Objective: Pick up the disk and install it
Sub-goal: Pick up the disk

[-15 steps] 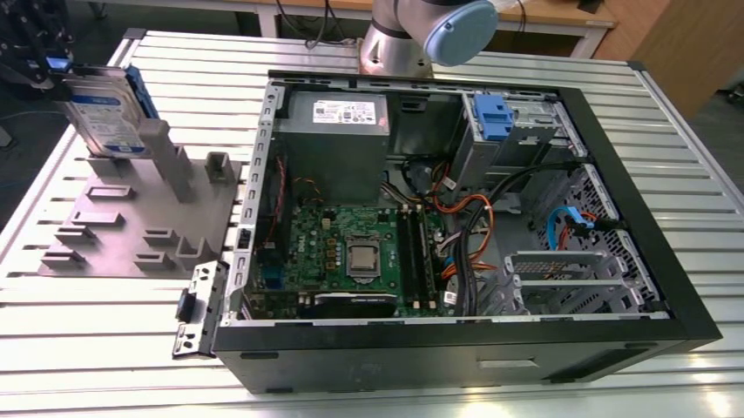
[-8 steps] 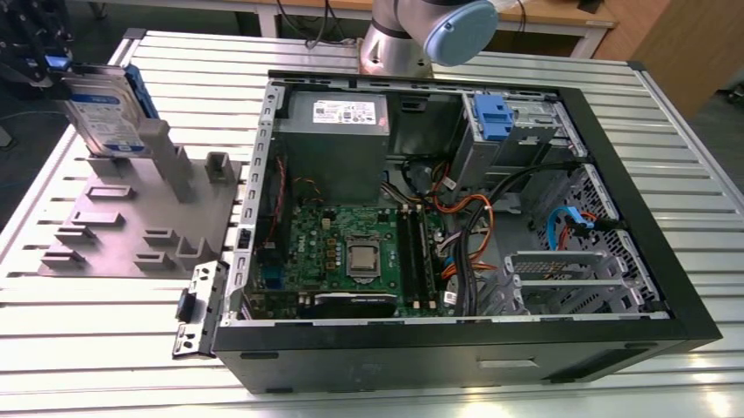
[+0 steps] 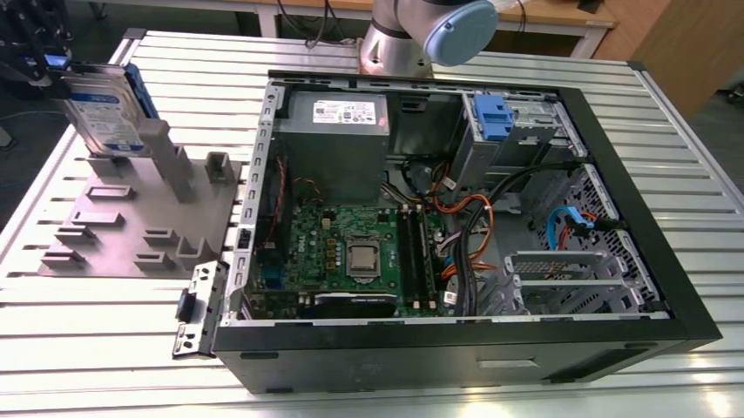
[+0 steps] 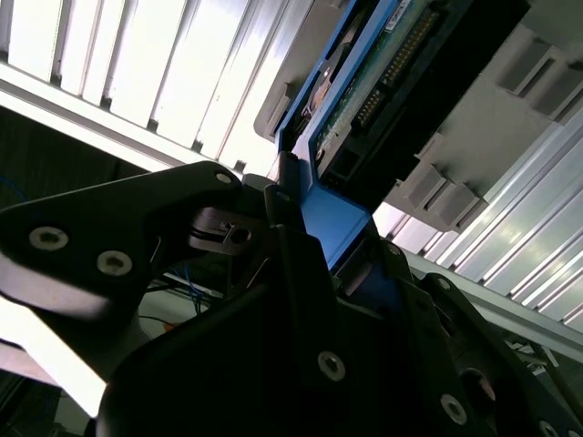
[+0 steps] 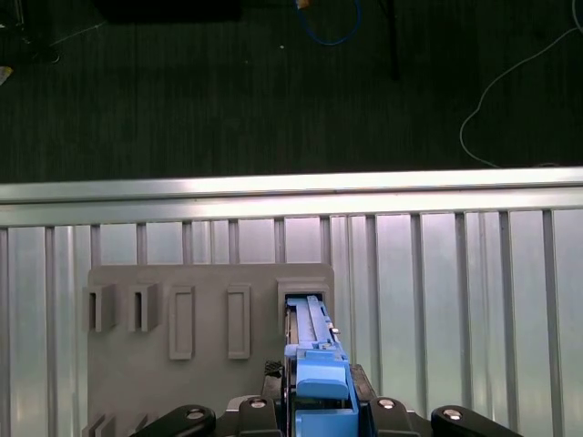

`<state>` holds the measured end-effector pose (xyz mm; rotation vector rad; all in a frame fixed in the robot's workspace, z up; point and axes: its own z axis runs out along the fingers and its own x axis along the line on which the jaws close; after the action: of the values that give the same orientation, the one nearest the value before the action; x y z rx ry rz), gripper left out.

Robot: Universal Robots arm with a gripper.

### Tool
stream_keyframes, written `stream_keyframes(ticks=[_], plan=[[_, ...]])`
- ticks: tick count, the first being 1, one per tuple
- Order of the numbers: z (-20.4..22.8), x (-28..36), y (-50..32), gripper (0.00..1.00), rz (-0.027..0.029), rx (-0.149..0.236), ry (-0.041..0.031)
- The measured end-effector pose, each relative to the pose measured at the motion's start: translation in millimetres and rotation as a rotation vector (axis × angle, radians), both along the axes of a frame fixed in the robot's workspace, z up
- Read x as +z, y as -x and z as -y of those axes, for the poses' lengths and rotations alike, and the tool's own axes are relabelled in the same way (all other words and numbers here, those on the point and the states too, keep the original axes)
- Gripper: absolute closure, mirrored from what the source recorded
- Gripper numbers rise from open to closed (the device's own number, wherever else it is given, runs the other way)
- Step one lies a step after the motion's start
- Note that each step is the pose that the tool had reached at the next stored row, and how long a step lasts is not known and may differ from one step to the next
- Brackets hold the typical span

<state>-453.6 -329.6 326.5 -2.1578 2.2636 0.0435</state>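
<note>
Gripping the disk (image 3: 104, 109) where it stands in its grey fixture (image 3: 128, 218): the pick-up step is in hand.
At the upper left of the exterior view, the disk sits upright in a fixture slot on the slatted surface (image 3: 70, 305), beside the open computer case (image 3: 605, 157). In the second wrist view the hand (image 4: 335, 238) has its fingers (image 4: 284, 218) closed on the blue carrier frame, and the disk is not yet lifted. The next move likely calls for a straight pull clear of the slot.
</note>
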Motion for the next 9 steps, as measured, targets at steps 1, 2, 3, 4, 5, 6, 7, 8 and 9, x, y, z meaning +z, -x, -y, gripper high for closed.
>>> stream_keyframes(ticks=[1, 2, 3, 4, 5, 6, 7, 8, 9], plan=[[0.0, 0.8, 0.0, 0.64, 0.0000, 0.000, 0.0000], [0.0, 1.2, 0.0, 0.64, 0.0000, 0.000, 0.0000], [0.0, 1.3, 0.0, 0.64, 0.0000, 0.000, 0.0000], [0.0, 1.4, 0.0, 0.64, 0.0000, 0.000, 0.0000], [0.0, 1.9, 0.0, 0.64, -0.0003, 0.000, 0.0001], [0.0, 2.3, 0.0, 0.64, -0.0003, 0.000, 0.0001], [0.0, 2.7, 0.0, 0.64, -0.0001, 0.000, 0.0001], [0.0, 3.3, 0.0, 0.64, -0.0001, 0.000, 0.0000], [0.0, 3.9, 0.0, 0.64, -0.0001, 0.000, 0.0001]])
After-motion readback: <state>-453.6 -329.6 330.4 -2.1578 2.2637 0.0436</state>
